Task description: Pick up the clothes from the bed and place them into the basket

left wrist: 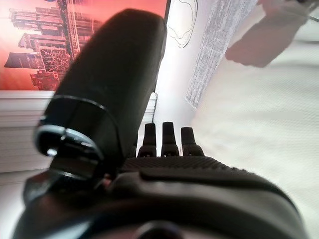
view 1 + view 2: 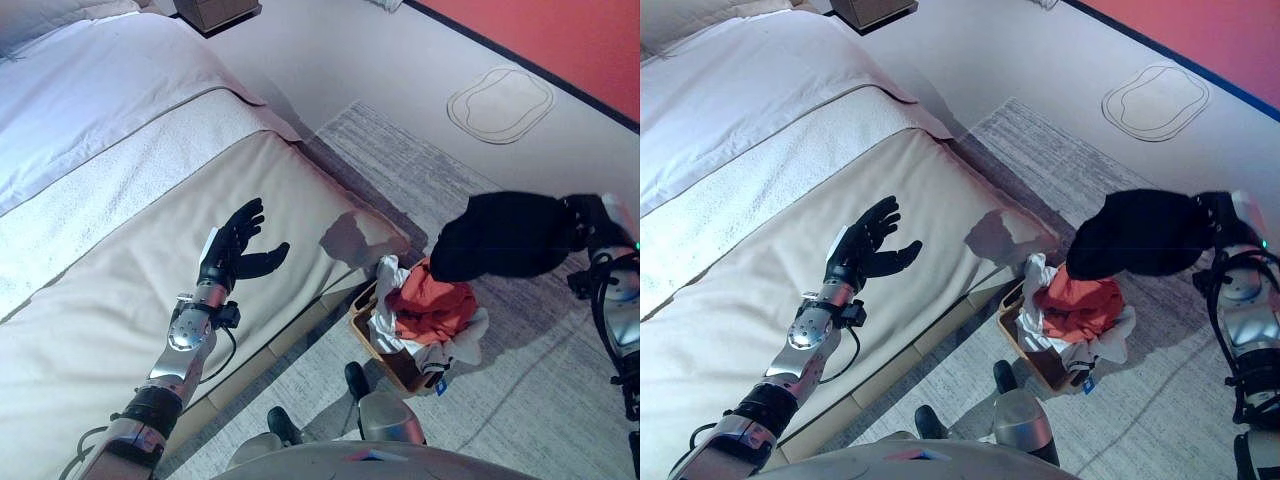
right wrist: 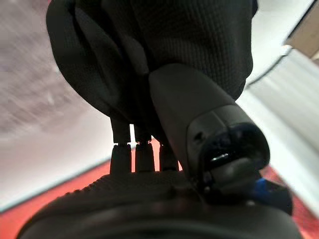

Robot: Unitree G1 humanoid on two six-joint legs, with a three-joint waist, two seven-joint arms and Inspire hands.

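My right hand (image 2: 590, 222) is shut on a black garment (image 2: 500, 235) and holds it in the air just above and to the right of the basket (image 2: 385, 357). In the right wrist view the thumb (image 3: 199, 119) and fingers pinch the dark cloth (image 3: 164, 45). The wooden basket stands on the rug beside the bed and holds an orange garment (image 2: 432, 302) and white clothes (image 2: 392, 325). My left hand (image 2: 237, 243) is open and empty, hovering over the beige bed cover (image 2: 120, 270); it also shows in the left wrist view (image 1: 114, 89).
The bed (image 2: 90, 120) has a white sheet and a beige cover. A grey rug (image 2: 420, 170) lies on the floor beside it. A white mat (image 2: 500, 103) lies near the red wall (image 2: 580, 40). A wooden nightstand (image 2: 215, 12) stands at the bed's head.
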